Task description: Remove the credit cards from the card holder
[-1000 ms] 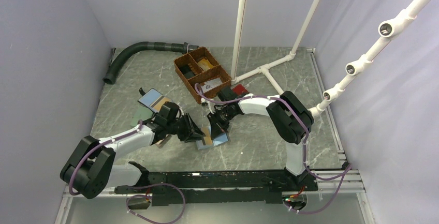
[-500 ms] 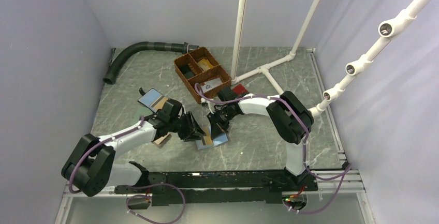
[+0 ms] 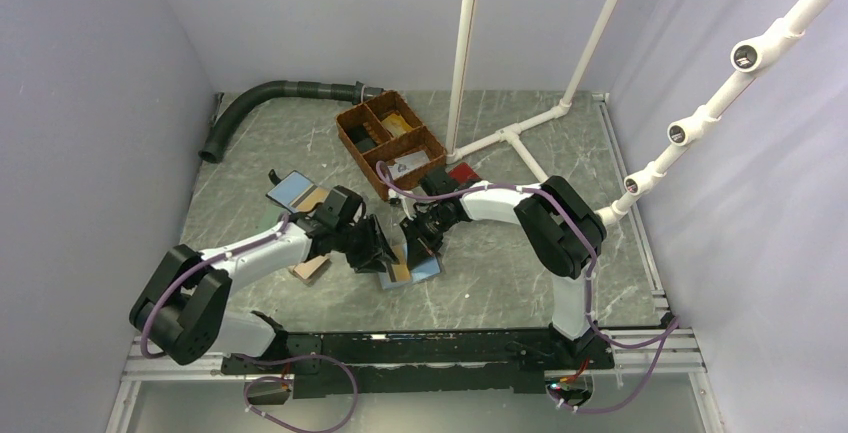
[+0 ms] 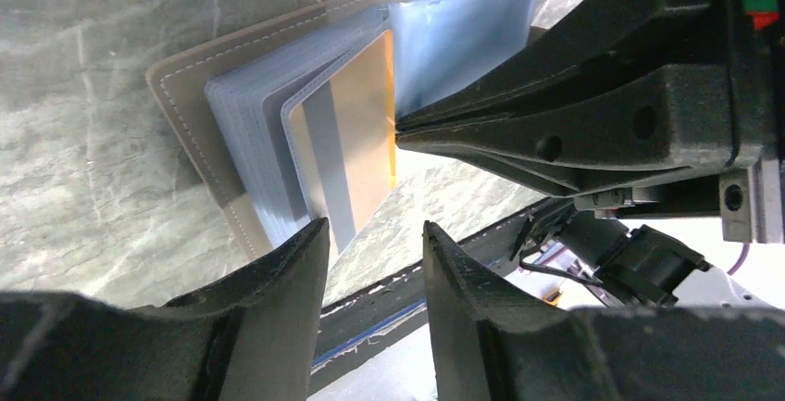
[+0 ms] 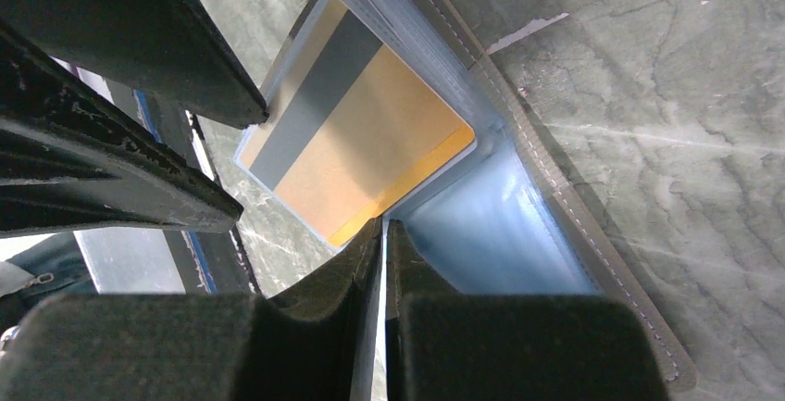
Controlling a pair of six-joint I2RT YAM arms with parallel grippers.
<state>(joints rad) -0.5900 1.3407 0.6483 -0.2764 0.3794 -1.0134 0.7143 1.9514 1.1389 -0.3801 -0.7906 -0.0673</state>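
The card holder lies open on the table, taupe outside with light blue clear sleeves. One of the credit cards, gold with a grey stripe, sits inside a raised sleeve. My right gripper is shut on a thin blue sleeve page beside that card, holding it up. My left gripper is open, its fingertips just off the card's free end, nothing between them. In the top view both grippers meet over the holder, the left gripper facing the right gripper.
A blue wallet with a tan panel lies behind the left arm, and a flat tan piece lies beside it. A red wallet, a brown divided basket, a black hose and white pipes stand farther back.
My left gripper has opened wider and has turned slightly in place. The right gripper and the held sleeve have not moved.
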